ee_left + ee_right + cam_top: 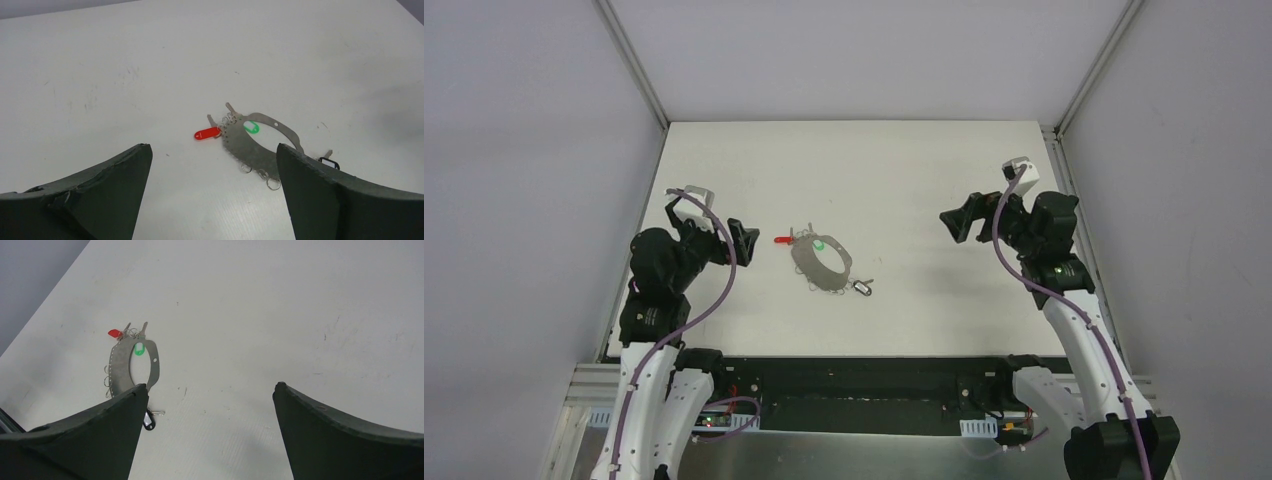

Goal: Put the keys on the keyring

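Note:
The keyring is a thin grey metal hoop lying flat mid-table, with small wire loops along its rim. A red-tagged key lies touching its far-left rim. Inside the hoop, at the far end, sits a green tag. A black-tagged key rests by the near-right rim. My left gripper hovers open just left of the red key. My right gripper hangs open well right of the ring. Both are empty.
Grey enclosure walls rise on the left, right and back, with metal frame rails at the corners. The white table ends at the arm bases and a dark cable channel along the near edge.

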Robot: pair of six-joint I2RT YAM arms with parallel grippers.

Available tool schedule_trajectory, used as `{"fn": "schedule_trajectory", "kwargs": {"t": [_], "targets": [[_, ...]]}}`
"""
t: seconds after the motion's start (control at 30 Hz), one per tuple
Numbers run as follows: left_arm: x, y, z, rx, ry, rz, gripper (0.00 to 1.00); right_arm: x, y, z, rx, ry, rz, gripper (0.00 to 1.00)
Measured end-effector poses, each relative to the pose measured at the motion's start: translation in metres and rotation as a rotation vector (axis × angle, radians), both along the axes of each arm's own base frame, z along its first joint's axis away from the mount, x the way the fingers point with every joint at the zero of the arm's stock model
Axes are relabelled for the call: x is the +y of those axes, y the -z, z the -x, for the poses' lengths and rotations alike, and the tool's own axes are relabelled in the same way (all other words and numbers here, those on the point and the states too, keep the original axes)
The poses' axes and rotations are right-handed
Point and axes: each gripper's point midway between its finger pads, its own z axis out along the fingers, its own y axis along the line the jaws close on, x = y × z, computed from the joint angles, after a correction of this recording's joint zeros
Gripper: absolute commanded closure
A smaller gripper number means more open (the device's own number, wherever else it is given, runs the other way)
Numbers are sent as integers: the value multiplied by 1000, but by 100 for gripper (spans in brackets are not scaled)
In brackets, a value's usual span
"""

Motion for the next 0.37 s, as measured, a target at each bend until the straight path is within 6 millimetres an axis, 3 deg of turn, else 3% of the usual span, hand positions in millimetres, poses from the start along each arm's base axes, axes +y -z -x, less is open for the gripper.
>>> {"fn": "schedule_trajectory", "kwargs": {"t": [0.37], "targets": [[-3, -4, 3, -10, 14, 17, 1, -9, -8, -2, -28, 35, -3, 0]]}}
